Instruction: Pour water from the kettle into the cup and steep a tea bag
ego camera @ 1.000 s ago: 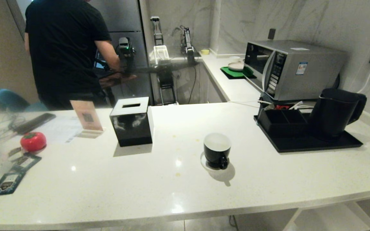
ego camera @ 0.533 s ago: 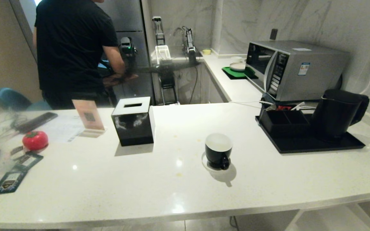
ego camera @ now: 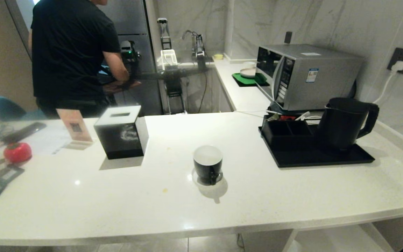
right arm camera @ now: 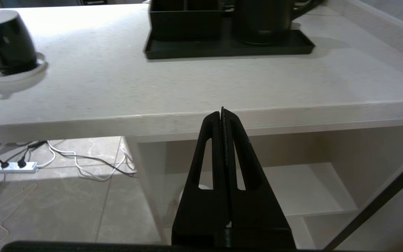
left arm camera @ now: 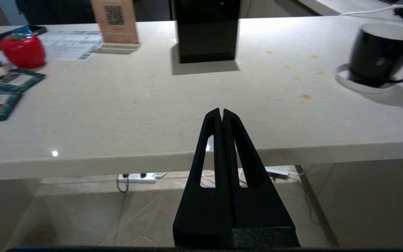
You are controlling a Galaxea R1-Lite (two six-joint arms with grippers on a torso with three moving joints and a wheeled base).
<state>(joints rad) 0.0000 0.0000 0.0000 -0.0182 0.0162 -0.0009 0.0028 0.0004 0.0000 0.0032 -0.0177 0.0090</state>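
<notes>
On the white counter [ego camera: 278, 196] the cup [ego camera: 207, 164] stands upright on its white saucer [ego camera: 201, 181] a little toward 6 o'clock of the picture's middle, its small handle turned to 6 o'clock. The kettle [ego camera: 343, 122] stands upright at about 3 o'clock of the cup, well apart from it, on a black tray [ego camera: 313, 159], with its loop handle toward 3 o'clock and a black compartment box [ego camera: 287, 131] just beside it at 9 o'clock. Compared with the earlier head pictures, the whole scene now lies further toward 9 o'clock: cup, kettle, the black tissue box [ego camera: 121, 132] and the microwave [ego camera: 308, 75] have all slid over together, so the camera has turned and the things themselves have not moved on the counter. The red tomato-shaped object [ego camera: 17, 152] sits nearer the picture's edge at 9 o'clock. A person in a black shirt [ego camera: 70, 52] stands at 11 o'clock, back turned. The tea bag cannot be made out. The left gripper [left arm camera: 221, 113] and the right gripper [right arm camera: 222, 112] are both held out in front of the counter's front edge, higher than its top, fingers pressed together, holding nothing, as before.
</notes>
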